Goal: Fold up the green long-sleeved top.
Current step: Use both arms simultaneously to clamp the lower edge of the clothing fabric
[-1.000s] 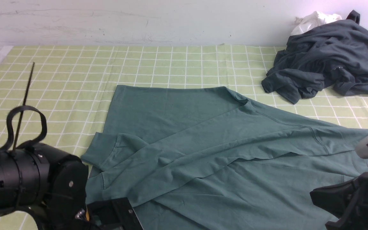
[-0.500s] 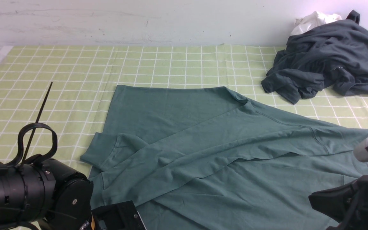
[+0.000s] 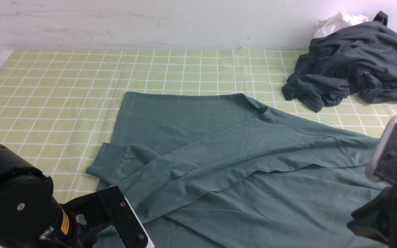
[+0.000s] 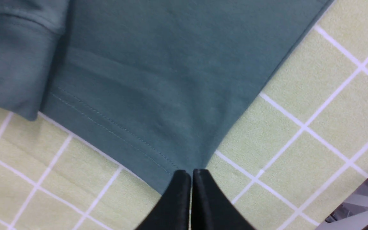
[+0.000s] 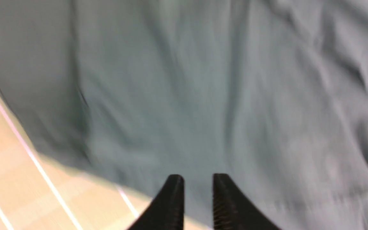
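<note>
The green long-sleeved top (image 3: 219,155) lies spread across the checked surface (image 3: 64,86). Left tool (image 4: 190,174), tips pressed together, pinches its hem corner at the near left. Right tool (image 5: 197,179) hangs over the fabric, tips spread.

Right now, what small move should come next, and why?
Probably bring the right tool down to the hem on its side and close it. The left tool is shut on a hem corner of the green long-sleeved top, while the right one hangs open over the fabric, gripping nothing; lifting one corner alone would likely skew the fold.
</note>
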`<state>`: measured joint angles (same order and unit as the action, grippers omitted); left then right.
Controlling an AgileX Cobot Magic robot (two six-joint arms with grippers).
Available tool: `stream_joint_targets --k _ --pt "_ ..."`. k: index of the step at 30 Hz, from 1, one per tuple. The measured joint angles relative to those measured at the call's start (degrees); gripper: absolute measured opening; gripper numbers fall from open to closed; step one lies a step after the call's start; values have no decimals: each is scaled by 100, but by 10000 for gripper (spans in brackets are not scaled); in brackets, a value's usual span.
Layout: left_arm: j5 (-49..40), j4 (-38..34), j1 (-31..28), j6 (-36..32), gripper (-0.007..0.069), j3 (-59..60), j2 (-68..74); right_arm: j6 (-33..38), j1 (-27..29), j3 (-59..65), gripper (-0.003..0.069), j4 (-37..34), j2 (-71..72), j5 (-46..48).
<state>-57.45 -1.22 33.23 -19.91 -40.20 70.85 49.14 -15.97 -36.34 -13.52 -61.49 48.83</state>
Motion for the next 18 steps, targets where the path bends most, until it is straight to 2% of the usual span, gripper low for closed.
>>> stream_joint_targets --k 1,3,6,12,18 --pt "5 0 0 8 -4 0 -8 7 0 10 169 66 -65 6" --pt "25 -8 0 46 -4 0 -17 20 0 82 239 681 -399 52" --pt "69 -210 0 87 -4 25 -17 58 0 97 276 1157 -672 84" --pt "189 -840 0 92 -4 196 -17 402 0 255 283 1296 -720 -105" --pt "314 -943 0 81 -4 219 -17 731 0 914 283 1426 -774 -1255"
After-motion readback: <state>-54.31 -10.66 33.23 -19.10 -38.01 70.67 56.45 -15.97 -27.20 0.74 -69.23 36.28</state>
